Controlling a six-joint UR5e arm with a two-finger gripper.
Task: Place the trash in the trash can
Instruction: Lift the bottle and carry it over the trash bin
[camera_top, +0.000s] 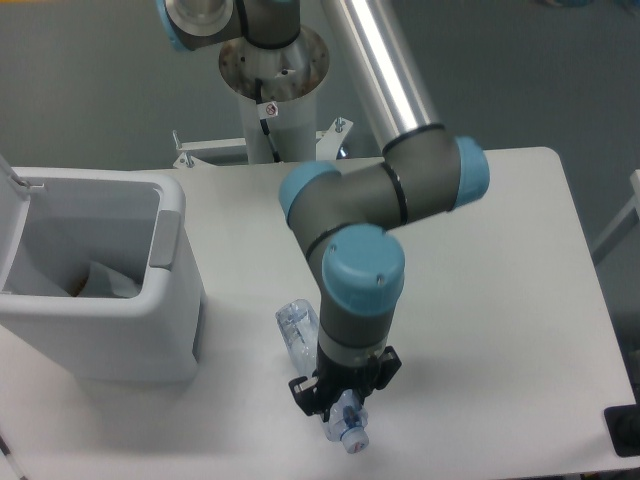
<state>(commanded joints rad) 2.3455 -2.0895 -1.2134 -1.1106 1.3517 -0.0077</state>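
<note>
Pinching the clear bluish plastic water bottle (318, 374) near its neck, the pincer (342, 397) should raise it level, clearing the light-grey rectangular bin's (150, 320) rim.

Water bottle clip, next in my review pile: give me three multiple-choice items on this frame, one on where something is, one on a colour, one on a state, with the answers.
1. Where is the water bottle?
A. Inside the trash can
B. At the gripper, over the table near its front edge
C. At the table's back right corner

2. What colour are the arm's joint caps?
A. Red
B. Light blue
C. Yellow

3. What state is the trash can lid in?
A. Shut flat
B. Swung open
C. Lying on the table

Answers:
1. B, its neck passes under the gripper, right of the can.
2. B, each cap shows light blue on grey housings.
3. B, the inside, with a whitish sheet, is exposed.
</note>
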